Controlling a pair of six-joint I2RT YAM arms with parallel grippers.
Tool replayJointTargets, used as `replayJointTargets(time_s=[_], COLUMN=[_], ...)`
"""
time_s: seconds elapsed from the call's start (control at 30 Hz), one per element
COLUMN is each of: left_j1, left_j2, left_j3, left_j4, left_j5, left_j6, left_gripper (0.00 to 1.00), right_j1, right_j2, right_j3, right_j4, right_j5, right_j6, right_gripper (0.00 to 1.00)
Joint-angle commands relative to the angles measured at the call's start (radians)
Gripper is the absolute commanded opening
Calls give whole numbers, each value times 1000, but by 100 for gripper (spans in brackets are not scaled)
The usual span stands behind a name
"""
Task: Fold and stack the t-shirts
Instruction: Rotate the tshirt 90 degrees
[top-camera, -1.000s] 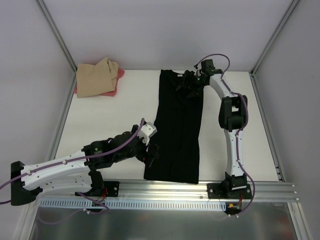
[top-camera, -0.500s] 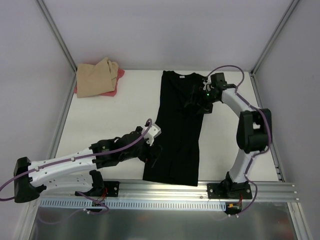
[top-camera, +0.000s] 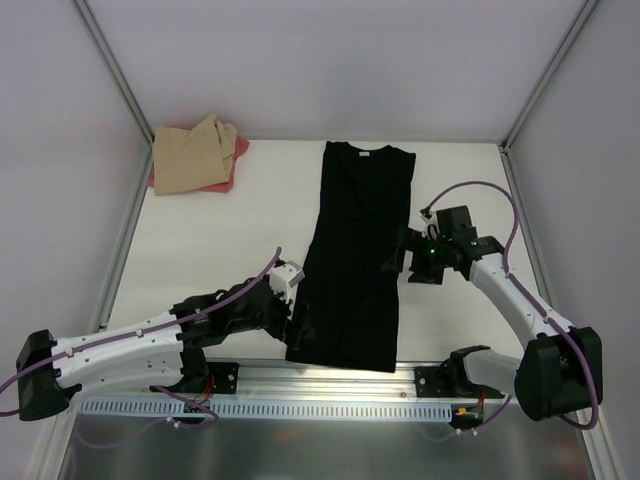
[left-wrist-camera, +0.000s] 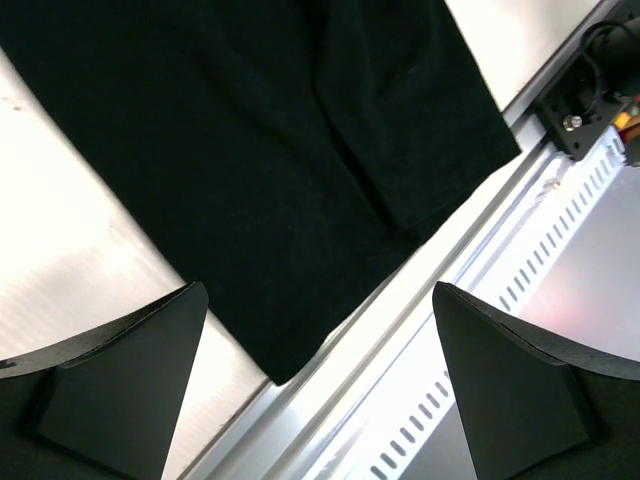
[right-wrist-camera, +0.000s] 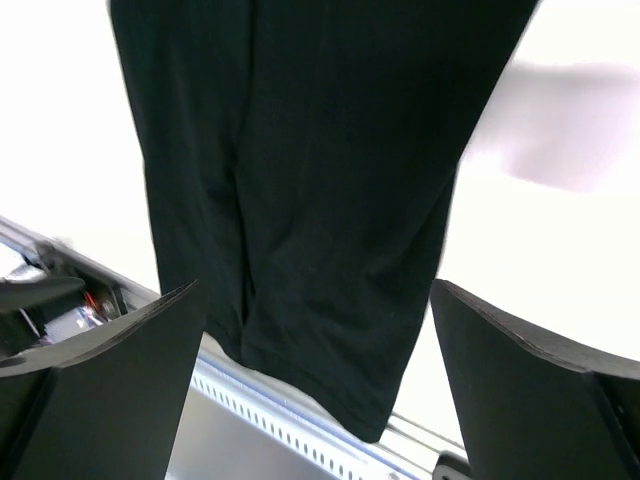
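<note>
Since a second ago: right gripper (top-camera: 396, 262) has left the far collar end and come back toward the near side; it now sits just off the right edge of the black t-shirt (top-camera: 355, 260), about mid-length. Left gripper (top-camera: 297, 322) has shifted a little nearer, to the shirt's near-left hem corner. The shirt lies flatter at the collar, with nothing over it there now.

Count: three t-shirts, namely one black, one tan t-shirt (top-camera: 190, 155) and one pink-red t-shirt (top-camera: 228, 183). Two grippers.

Jaws:
- Left: spread wide, gripping nothing. In the wrist view the black hem corner lies straight ahead between the two fingers, with the metal rail (left-wrist-camera: 480, 300) beyond it on the right finger's side. Whether a fingertip brushes the cloth is hard to tell from above.
- Right: spread wide, gripping nothing. The long folded black panel lies ahead between the fingers, and bare white table (right-wrist-camera: 540, 250) shows on the right finger's side.

The tan and pink-red pair sits well apart from both jaws, far-left, with the tan on top of the pink-red.
</note>
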Motion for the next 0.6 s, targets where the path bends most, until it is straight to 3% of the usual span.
replayJointTargets(time_s=[0.0, 0.23, 0.57], left_j1=[3, 3, 3], left_j2=[21, 167, 187], left_j3=[-7, 19, 14], left_j4=[65, 146, 165], left_j5=[42, 126, 134], left_j6=[-72, -78, -80], left_gripper=[99, 99, 99], right_j1=[91, 148, 209], right_j2=[-53, -64, -3], right_j3=[-56, -185, -262], right_j4=[21, 105, 207], right_j5=[34, 67, 77], right_j6=[69, 136, 184], right_gripper=[100, 99, 99])
